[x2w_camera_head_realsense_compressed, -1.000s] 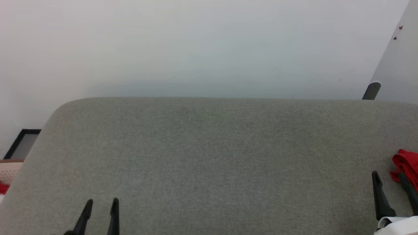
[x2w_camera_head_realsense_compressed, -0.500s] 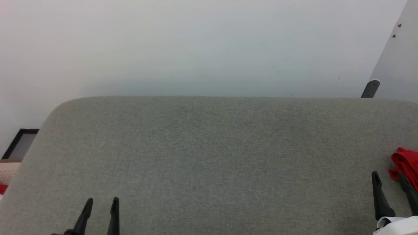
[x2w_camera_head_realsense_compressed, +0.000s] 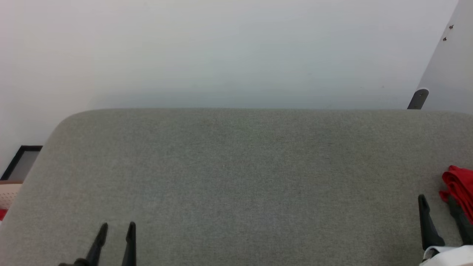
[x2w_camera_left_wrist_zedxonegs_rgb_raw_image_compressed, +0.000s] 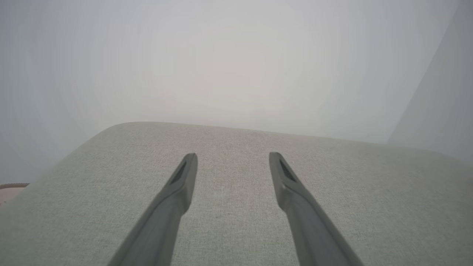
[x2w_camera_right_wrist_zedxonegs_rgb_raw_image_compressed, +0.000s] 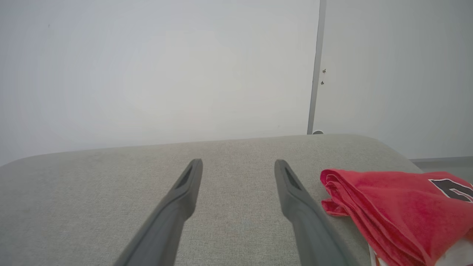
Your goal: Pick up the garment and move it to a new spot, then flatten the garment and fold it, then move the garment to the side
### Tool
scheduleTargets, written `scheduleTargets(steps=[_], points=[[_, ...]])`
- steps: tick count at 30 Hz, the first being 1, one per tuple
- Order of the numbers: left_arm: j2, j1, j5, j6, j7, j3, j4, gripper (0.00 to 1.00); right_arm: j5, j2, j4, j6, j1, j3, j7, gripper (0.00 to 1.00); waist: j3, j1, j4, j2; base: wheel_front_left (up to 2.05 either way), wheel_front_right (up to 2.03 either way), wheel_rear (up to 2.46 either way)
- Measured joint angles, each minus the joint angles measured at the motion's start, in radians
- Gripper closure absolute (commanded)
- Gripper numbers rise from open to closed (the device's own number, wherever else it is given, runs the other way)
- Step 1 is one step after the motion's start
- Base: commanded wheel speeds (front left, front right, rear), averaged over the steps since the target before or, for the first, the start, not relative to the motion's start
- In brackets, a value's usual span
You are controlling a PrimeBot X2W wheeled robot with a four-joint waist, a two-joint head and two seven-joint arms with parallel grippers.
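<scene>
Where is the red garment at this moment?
The garment lies at the head view's far right edge, on the grey cushion, just beside the open right end effector.

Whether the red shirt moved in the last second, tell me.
No. The shirt keeps its place on the cushion; only the camera shifted slightly.

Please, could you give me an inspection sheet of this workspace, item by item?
Surface: grey fabric surface, flat, no stains seen.
Job's things: red garment, bunched in folds at the surface's right end, a black numeral partly showing.
Clutter: nothing seen on the surface.
Grippers: left gripper open, empty; right gripper open, empty, beside the garment.
Cables: nothing seen.
Surroundings: white wall behind; black frame low at the left.
</scene>
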Motion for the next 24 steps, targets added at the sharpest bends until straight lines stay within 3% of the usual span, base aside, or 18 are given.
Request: scheduleTargets(steps=[1,7,24], points=[[-0.002,0.002,0.0,0.0,0.0,-0.001,0.008,1.0,0.0,0.003,0.007,0.0,0.002,0.0,0.0,1.0,0.0,0.0001,0.0,0.0,0.0,0.0,0.0],[-0.029,0.023,-0.017,0.0,0.009,-0.011,0.059,1.0,0.014,0.035,0.058,0.0,0.031,0.001,0.01,1.0,0.001,0.0,-0.001,0.0,0.0,0.0,0.0],[-0.049,-0.031,-0.302,0.0,0.089,0.002,0.085,1.0,0.291,0.066,0.058,0.0,0.014,-0.003,0.072,1.0,0.011,0.0,-0.007,0.0,0.0,0.0,0.0]])
